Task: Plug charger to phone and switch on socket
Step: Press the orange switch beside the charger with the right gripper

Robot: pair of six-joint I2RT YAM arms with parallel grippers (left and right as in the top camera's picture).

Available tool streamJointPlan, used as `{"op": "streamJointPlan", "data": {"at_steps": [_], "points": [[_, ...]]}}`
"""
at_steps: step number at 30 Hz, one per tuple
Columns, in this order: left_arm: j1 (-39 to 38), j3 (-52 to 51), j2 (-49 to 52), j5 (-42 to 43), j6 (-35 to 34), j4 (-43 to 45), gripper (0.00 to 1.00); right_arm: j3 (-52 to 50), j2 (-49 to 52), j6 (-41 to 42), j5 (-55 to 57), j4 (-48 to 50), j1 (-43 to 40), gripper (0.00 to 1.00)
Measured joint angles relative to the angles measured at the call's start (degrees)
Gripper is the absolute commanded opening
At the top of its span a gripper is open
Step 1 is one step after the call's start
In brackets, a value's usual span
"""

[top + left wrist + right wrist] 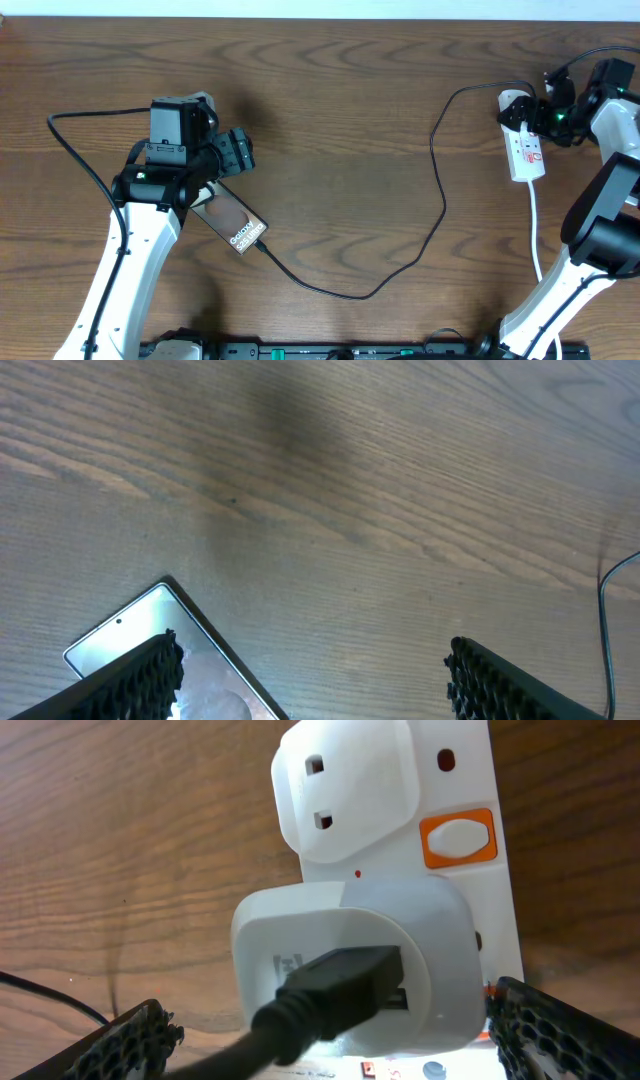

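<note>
The phone (238, 226) lies at an angle on the wooden table at the left, lettering up. Its silvery end shows in the left wrist view (125, 628). The charger's black cable (440, 205) runs from the phone's lower right end, where its small plug (262, 246) meets the phone, in a loop up to the socket (526, 150). My left gripper (228, 155) hovers over the phone, open and empty (315, 685). My right gripper (540, 112) is open (340, 1040) and straddles the white adapter (420, 950) in the socket (450, 780). A black cable plug (335, 985) sits in the adapter.
An orange-framed rocker switch (458, 837) sits on the socket beside the adapter. No plug occupies the outlet beyond it. The socket's white cord (535, 235) runs toward the front right. The charger cable also shows at the right edge of the left wrist view (605, 620).
</note>
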Motion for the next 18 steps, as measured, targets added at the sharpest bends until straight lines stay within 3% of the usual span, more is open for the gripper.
{"op": "streamJointPlan", "data": {"at_steps": [18], "points": [[0.0,0.0,0.0,0.0,0.0,-0.68,0.84,0.22,0.0,0.33,1.05,0.15,0.74,0.99]]}}
